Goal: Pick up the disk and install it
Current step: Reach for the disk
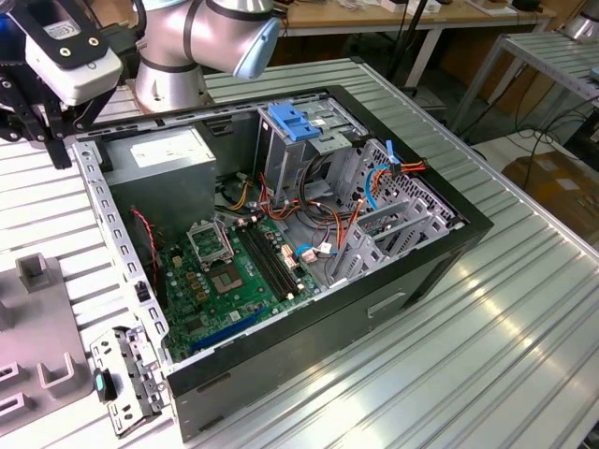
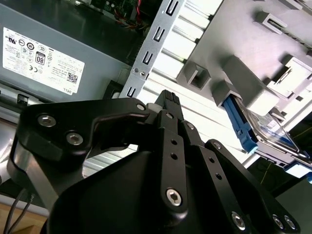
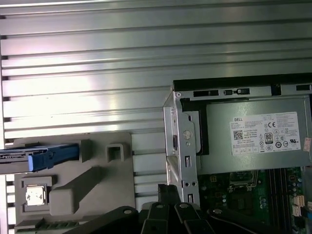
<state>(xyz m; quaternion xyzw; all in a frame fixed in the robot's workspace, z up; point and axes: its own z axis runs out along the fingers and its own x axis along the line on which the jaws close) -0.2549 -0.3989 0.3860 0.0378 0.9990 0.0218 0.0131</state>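
Robotics lab, robot arm (image 1: pixel 201 37), open computer case (image 1: pixel 356 313) on slatted metal table (image 1: pixel 487 355)

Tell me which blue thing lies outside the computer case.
The flat blue-framed disk in the grey plastic holder; the ribbed blue latch and thin blue cables sit inside.

So in both wrist views the tool (image 2: pixel 168 97) has its black linkage bars folded in toward the middle, and the fingertips (image 2: pixel 169 94) sit pressed together as one dark ribbed block. In the exterior view the arm (image 1: pixel 192 42) shows its fat silver joints bunched at the top, then bends off toward the exterior view's left. The tool end hangs pointing down right at that edge.
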